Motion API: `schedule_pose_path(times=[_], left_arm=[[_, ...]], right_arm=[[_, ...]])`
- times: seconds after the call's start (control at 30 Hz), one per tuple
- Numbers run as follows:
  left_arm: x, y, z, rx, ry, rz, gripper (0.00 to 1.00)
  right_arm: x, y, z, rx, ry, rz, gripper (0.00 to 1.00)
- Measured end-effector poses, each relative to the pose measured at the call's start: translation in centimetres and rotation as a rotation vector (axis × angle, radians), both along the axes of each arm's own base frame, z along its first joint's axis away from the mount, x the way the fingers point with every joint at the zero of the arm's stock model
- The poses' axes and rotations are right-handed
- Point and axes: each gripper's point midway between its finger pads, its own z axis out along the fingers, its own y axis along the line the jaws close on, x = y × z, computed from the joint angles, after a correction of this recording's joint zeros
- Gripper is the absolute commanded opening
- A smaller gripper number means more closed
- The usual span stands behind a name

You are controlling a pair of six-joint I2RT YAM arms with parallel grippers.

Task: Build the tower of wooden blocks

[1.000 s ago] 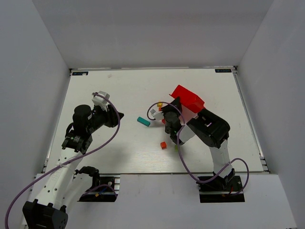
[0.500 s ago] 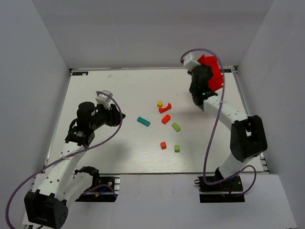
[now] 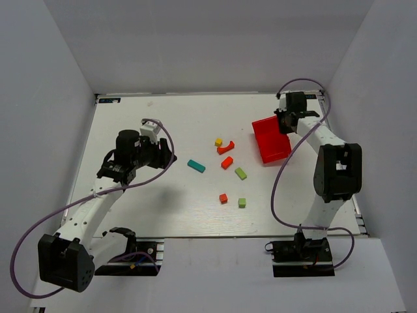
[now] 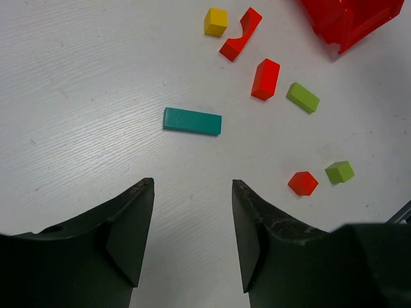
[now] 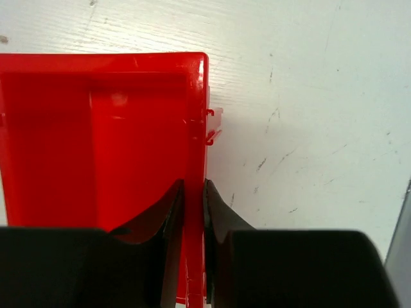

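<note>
The wood blocks lie loose and flat on the white table; no tower stands. They are a teal bar [image 3: 196, 165] [image 4: 192, 121], a yellow cube [image 3: 218, 141] [image 4: 216, 21], a red arch piece [image 3: 227, 148] [image 4: 240, 33], an orange-red block [image 3: 227, 162] [image 4: 265, 79], a lime-green bar [image 3: 241, 173] [image 4: 302, 97], an orange-red cube [image 3: 223, 198] [image 4: 302, 183] and a lime-green cube [image 3: 242, 203] [image 4: 339, 171]. My left gripper [image 3: 171, 156] [image 4: 192, 192] is open and empty, left of the teal bar. My right gripper [image 3: 284, 124] [image 5: 194, 192] is shut on the wall of the red bin [image 3: 270, 139] [image 5: 96, 135].
The red bin hangs from my right gripper over the table at the right, near the back right corner, and looks empty in the right wrist view. White walls enclose the table on three sides. The arm bases stand at the near edge.
My right arm has swung the red bin from above the blocks to the back right and still holds it. The blocks it dropped lie scattered. My left gripper edged right.
</note>
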Motion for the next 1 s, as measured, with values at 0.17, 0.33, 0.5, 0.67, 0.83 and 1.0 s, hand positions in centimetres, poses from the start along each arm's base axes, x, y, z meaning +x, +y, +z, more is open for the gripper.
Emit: schedule_pose_path(times=[0.17,0.33,0.5,0.67,0.83,1.0], left_arm=[[-0.2,-0.4,0.2,0.0,-0.003,-0.013,0.65],[-0.3,-0.7,-0.1,0.004,0.004,-0.021,0.65],[-0.4,-1.1,-0.7,0.016,0.03,-0.031,0.59],[-0.4,-1.9,-1.2,0.041,0.049,-0.047,0.47],[-0.5,-3.4,-1.5,0.095,0.071,-0.076,0.48],[-0.3,-5.0,-1.9,0.175,0.091,-0.089,0.56]], right_arm=[[0.1,-2.3,-0.2,0.139,0.052,-0.065,0.0],[0.3,-3.8,-1.6,0.211,0.098,-0.097,0.17],[-0.6,-3.8,-2.7,0.27,0.154,-0.105,0.48],[-1.1,-3.3,-2.6,0.302,0.176,-0.084,0.8],[-1.4,-3.4,-0.1,0.289,0.125,-0.059,0.9],[-2.3,-3.8,8.2,0.236,-0.092,-0.015,0.9]])
